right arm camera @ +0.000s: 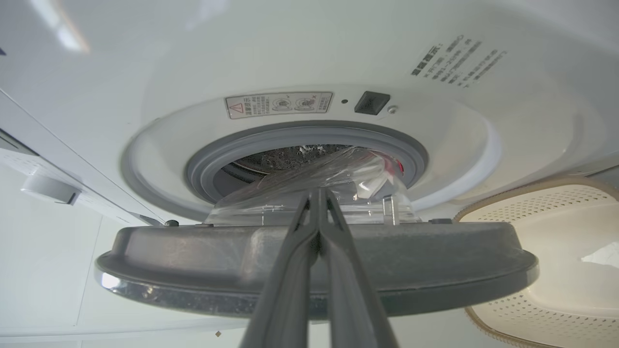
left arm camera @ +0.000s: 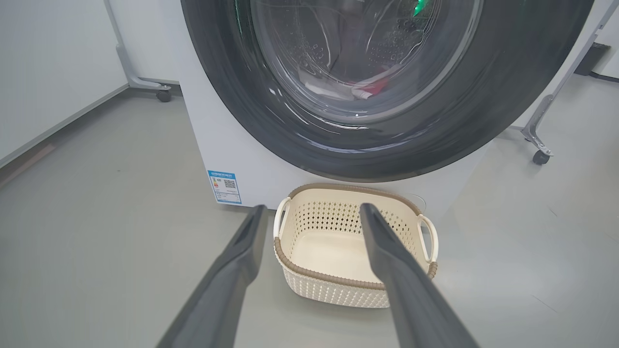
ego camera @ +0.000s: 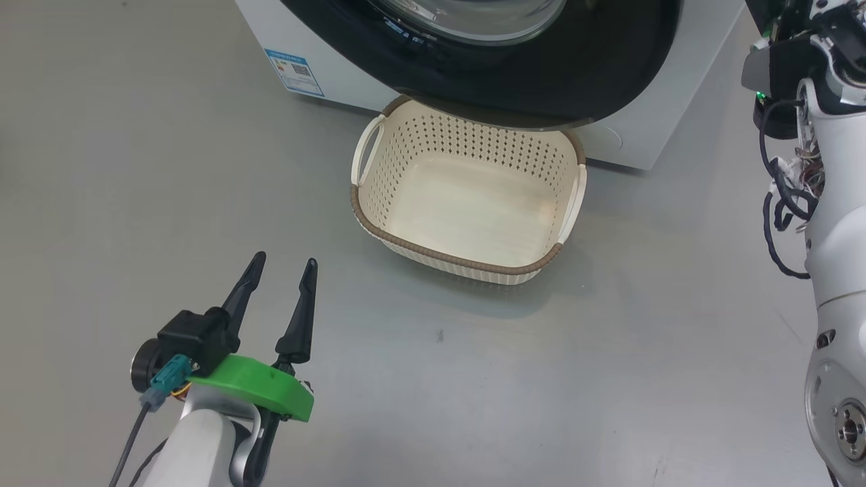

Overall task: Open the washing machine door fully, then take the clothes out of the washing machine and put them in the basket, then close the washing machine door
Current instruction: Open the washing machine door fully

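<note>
The washing machine (ego camera: 683, 101) is white, with a blue label (ego camera: 294, 71) and a grey seal (right arm camera: 300, 137). The washing machine door (ego camera: 595, 67) has a glossy black rim around clear glass, through which the clothes (left arm camera: 370, 90) show red and white. The basket (ego camera: 467, 262) is cream, patterned with perforations, under a brown woven-look rim. The floor (ego camera: 135, 189) is grey. The left gripper (ego camera: 284, 265) has black fingers (ego camera: 301, 318) and a green bracket (ego camera: 264, 389).
</note>
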You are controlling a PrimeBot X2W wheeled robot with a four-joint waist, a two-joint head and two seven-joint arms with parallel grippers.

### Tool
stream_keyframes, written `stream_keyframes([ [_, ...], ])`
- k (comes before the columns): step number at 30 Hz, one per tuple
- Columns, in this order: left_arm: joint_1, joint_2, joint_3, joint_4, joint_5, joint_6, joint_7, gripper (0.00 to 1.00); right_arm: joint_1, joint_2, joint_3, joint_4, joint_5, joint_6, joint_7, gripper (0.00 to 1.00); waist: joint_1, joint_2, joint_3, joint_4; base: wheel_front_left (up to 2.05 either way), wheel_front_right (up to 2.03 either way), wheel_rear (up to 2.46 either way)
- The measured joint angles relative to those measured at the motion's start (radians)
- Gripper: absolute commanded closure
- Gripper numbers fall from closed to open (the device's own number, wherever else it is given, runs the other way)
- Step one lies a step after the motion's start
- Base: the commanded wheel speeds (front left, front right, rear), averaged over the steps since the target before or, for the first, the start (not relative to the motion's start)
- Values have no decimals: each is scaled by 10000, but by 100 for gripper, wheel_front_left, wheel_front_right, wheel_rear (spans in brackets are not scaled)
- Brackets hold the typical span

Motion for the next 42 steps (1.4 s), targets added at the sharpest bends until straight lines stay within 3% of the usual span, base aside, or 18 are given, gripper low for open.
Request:
stream_keyframes([
  [5, 221, 0, 121, 73, 71, 0, 0, 0, 600, -311, 792, -291, -1116, 742, -585, 100, -1, 0, -324, -90, 0, 0, 0],
  [8, 409, 0, 224, 119, 73, 0, 0, 0, 1085, -485, 1279, -546, -1891, 924, -1043, 100, 0, 0, -551, -156, 0, 0, 0],
  [17, 1075, 4, 698, 255, 155, 0, 0, 0, 2894, -474, 2491, -1313, -3519, 995, -2583, 100, -1, 0, -1352, -434, 0, 0, 0],
  [25, 1599, 13, 1175, 151, 159, 0, 0, 0, 4450, -1064, 3747, -2309, -5499, 1047, -4197, 100, -1, 0, -2010, -760, 0, 0, 0],
  [30, 1818, 13, 1383, 46, 159, 0, 0, 0, 5377, -1718, 4842, -2794, -7536, 1047, -5428, 100, -1, 0, -2272, -999, 0, 0, 0],
  [37, 2067, 19, 1565, -117, 244, 0, 0, 0, 6749, -1233, 4961, -2972, -7860, 355, -6470, 100, -1, 0, -2472, -1347, 0, 0, 0],
  [42, 2077, 19, 1538, -228, 364, 0, 0, 0, 7291, -1181, 4763, -3241, -7889, -127, -6508, 100, -1, 0, -2494, -1517, 0, 0, 0],
])
